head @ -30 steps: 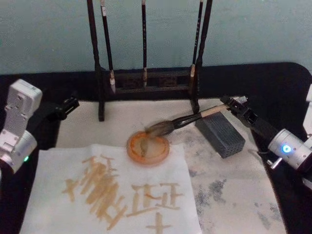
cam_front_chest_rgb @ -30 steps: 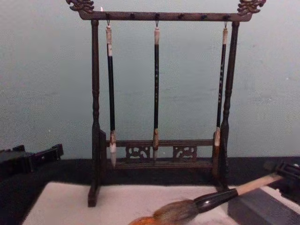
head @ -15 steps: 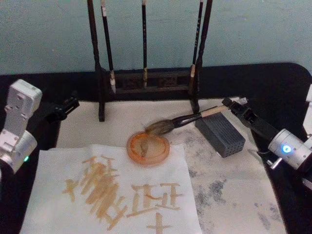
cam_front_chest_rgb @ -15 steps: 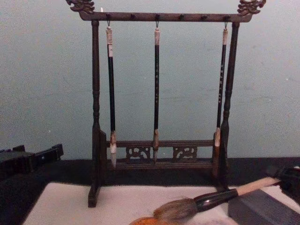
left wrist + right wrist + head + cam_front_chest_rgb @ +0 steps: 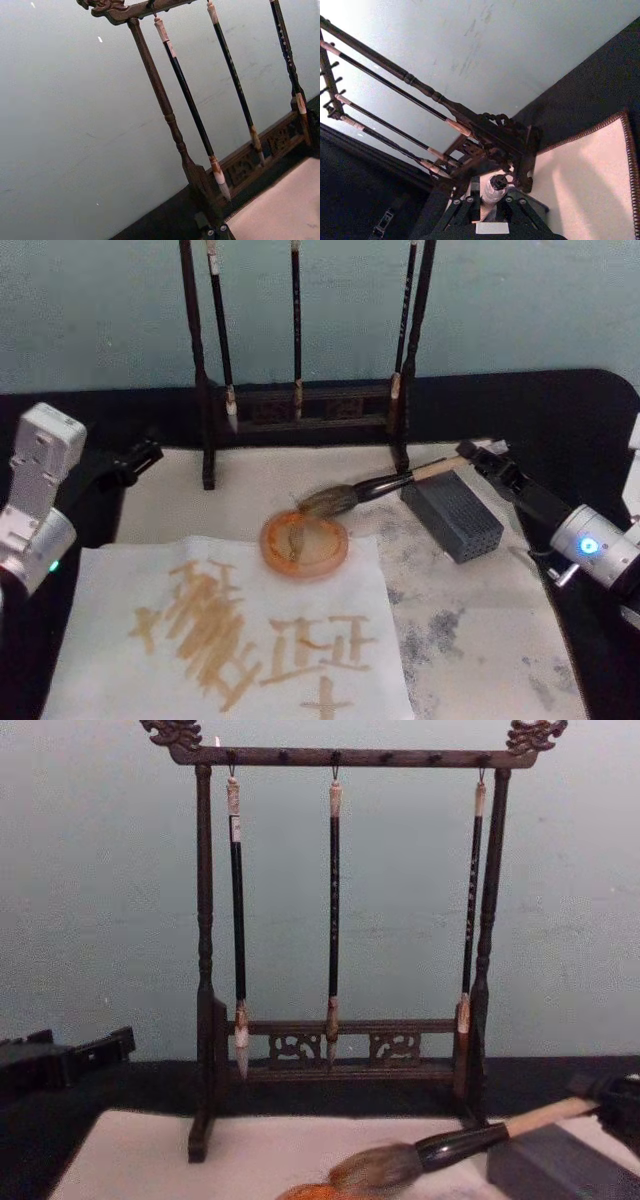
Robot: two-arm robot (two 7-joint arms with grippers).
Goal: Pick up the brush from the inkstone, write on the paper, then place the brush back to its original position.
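The brush (image 5: 385, 483) lies tilted. Its grey-brown tuft (image 5: 375, 1168) is low at the back rim of the orange dish (image 5: 304, 544), and its tan handle runs up over the dark grey inkstone block (image 5: 452, 516). My right gripper (image 5: 472, 453) is at the handle's far end, shut on the white-wrapped tip (image 5: 494, 188), which sits between its fingers. The paper (image 5: 335, 585), a white sheet with tan brush strokes, lies in front of the dish. My left gripper (image 5: 140, 454) is parked open at the left, off the mat, and also shows as the left gripper (image 5: 95, 1050).
A dark wooden brush stand (image 5: 300, 405) with three thin black-handled brushes (image 5: 334, 910) stands at the back. A cream felt mat (image 5: 480, 640) with grey stains covers the black table (image 5: 560, 410). Bare mat lies right of the paper.
The tuft is still at the back rim of the orange dish, and the brush has stayed over the grey block with the right gripper. The left arm has not moved.
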